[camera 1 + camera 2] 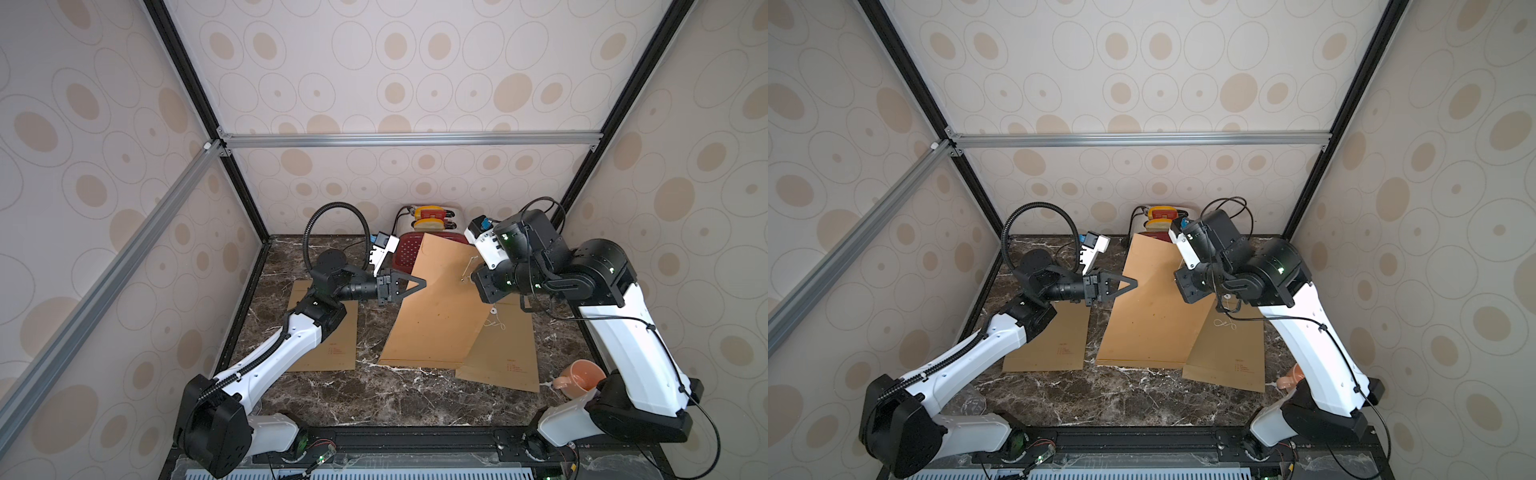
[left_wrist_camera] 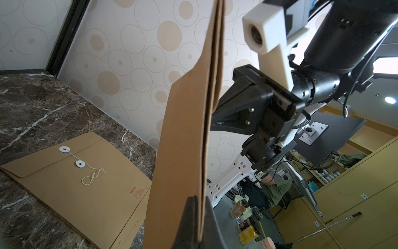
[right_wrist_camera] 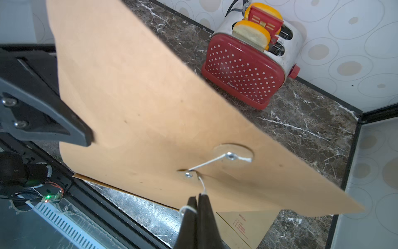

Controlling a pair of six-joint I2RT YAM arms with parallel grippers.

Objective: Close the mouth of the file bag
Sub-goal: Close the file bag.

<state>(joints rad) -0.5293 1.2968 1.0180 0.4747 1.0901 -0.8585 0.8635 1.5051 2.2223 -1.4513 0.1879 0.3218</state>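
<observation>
We've got the flat kraft-paper file bag [image 1: 440,303] up, tilted over the veined marble desk [image 1: 374,399]. The left pincer [image 2: 199,222] clamps its side edge; only the right wrist view shows us the right pincer [image 3: 197,207] closed on the thin white string [image 3: 202,185], just beside the metal rivets [image 3: 188,175].

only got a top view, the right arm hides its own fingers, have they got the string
Observer: Yes, the right wrist view shows the right fingers shut on the white string, close beside a rivet.
Operator: left side ok
Observer: The left wrist view shows the left fingers shut on the file bag at its edge, with the paper layers slightly parted there.
</observation>
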